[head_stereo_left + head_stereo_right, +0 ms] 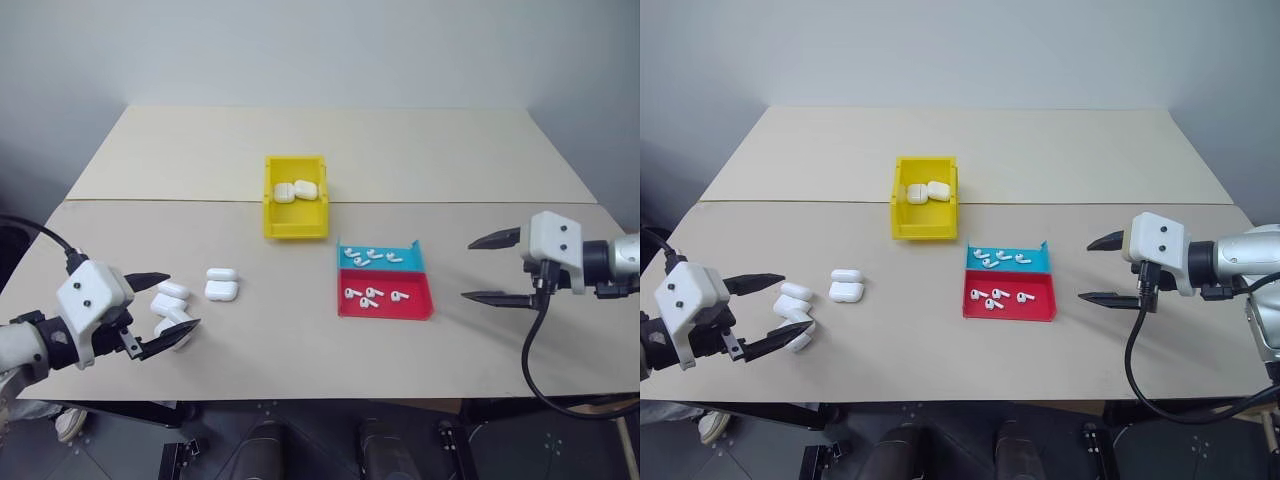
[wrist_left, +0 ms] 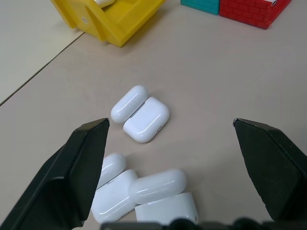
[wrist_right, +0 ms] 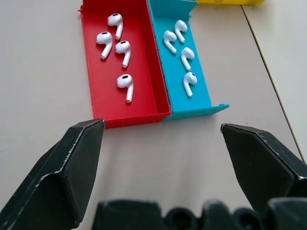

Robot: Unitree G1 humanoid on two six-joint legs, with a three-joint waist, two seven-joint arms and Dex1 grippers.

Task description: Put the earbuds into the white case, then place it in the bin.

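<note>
Earbuds (image 3: 123,64): glossy white, loose in red-and-blue tray, four per half. White case (image 1: 221,284): open flat, nine o'clock of tray. Yellow bin (image 1: 295,222): upright, eleven o'clock of tray, two cases inside.

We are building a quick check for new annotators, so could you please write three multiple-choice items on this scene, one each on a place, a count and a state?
1. Where do the loose earbuds lie?
A. In the red-and-blue tray
B. In the yellow bin
C. Bare on the table

2. How many earbuds lie in the tray's red compartment?
A. Two
B. Four
C. Six

3. How does the left gripper stand?
A. Shut on a white case
B. Shut and empty
C. Open, holding nothing

Answers:
1. A: the right wrist view shows the earbuds inside the tray's two compartments.
2. B: four show on red and four on blue in the right wrist view.
3. C: its black fingers are spread wide over the white cases on the table, gripping none.
</note>
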